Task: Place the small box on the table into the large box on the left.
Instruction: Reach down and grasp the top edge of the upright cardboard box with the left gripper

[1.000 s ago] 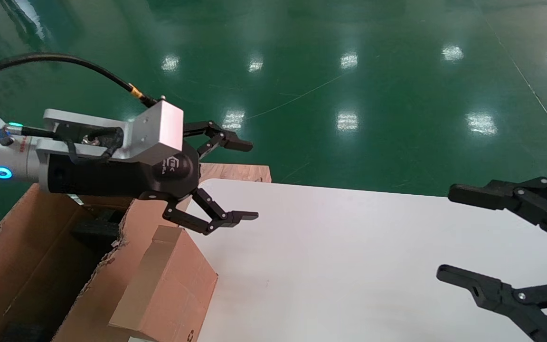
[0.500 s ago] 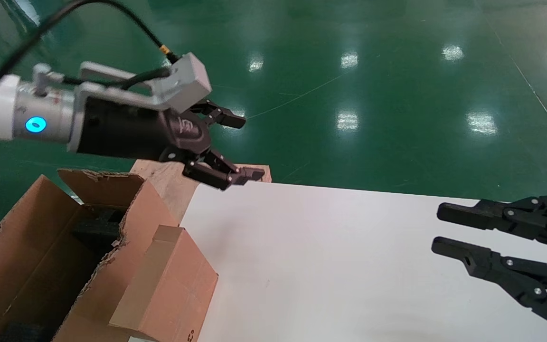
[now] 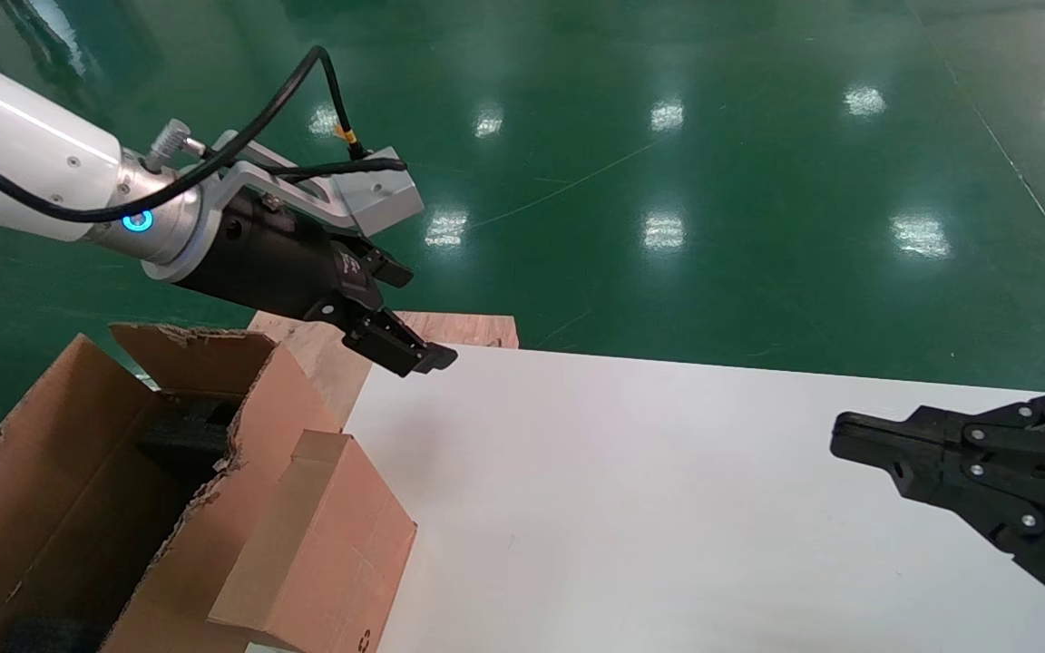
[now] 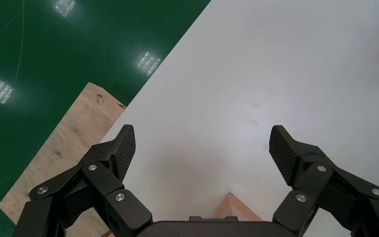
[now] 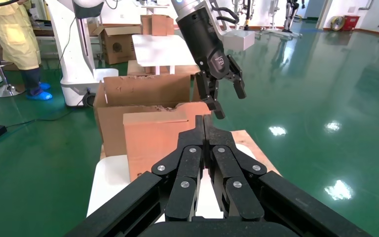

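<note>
The small box point(image 3: 323, 553), smooth brown with a black recycling mark near its lower corner, stands at the left edge of the white table point(image 3: 668, 508), against the torn side wall of the large box point(image 3: 51, 490). It also shows in the right wrist view point(image 5: 153, 140), in front of the large box point(image 5: 143, 91). My left gripper point(image 3: 418, 317) hangs open and empty above the table's far left corner, behind the small box. In the left wrist view its gripper point(image 4: 202, 138) is wide open, and one corner of the small box point(image 4: 237, 210) shows. My right gripper point(image 3: 849, 435) is shut and empty over the table's right side.
A bare plywood board point(image 3: 459, 328) sticks out behind the table's far left corner. Green floor surrounds the table. In the right wrist view a person in yellow point(image 5: 10, 34), a white machine base point(image 5: 79, 54) and more cartons stand far behind the large box.
My left gripper came down, moved back toward the table's far corner and tilted downward, staying open. My right gripper closed from wide open to shut.
</note>
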Controlling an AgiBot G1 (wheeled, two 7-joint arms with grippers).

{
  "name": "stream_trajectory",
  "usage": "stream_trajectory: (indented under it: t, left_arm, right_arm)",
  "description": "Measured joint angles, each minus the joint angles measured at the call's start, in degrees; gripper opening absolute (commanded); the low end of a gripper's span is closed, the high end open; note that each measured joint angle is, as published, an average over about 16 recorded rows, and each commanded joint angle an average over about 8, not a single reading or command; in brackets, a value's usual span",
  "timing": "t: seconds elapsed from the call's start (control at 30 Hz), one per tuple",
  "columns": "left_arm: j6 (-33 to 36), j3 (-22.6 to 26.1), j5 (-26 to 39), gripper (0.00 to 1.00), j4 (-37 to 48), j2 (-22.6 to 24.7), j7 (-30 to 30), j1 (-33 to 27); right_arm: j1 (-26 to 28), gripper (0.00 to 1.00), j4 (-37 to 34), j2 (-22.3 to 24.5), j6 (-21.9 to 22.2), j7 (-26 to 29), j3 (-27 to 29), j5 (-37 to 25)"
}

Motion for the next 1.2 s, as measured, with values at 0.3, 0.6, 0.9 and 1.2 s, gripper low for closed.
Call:
stream_trajectory:
  t: [0.3,0.6,0.9,1.2]
  left_arm:
    - [0.22,8.79,2.42,1.0,0.33,0.75,-3.76,-3.53]
    - [0.29,19.52,1.49,1.0,0.19,1.17,-8.1,-9.19]
    - [-0.12,23.12,-1.14,1.0,0.48,0.86,-9.18,-11.09]
    - [-0.11,25.58,0.06,1.0,0.89,2.92,-13.05,-11.94]
  right_arm:
    - [0.01,0.0,-0.03,0.0,0.0,-0.02,-0.03,0.02]
    - [0.02,0.0,-0.04,0.01,0.01,-0.04,-0.05,0.03]
    - [0.02,0.0,-0.05,0.02,0.02,-0.05,-0.05,0.04]
    - [0.03,0.0,-0.07,0.02,0.03,-0.06,-0.07,0.05]
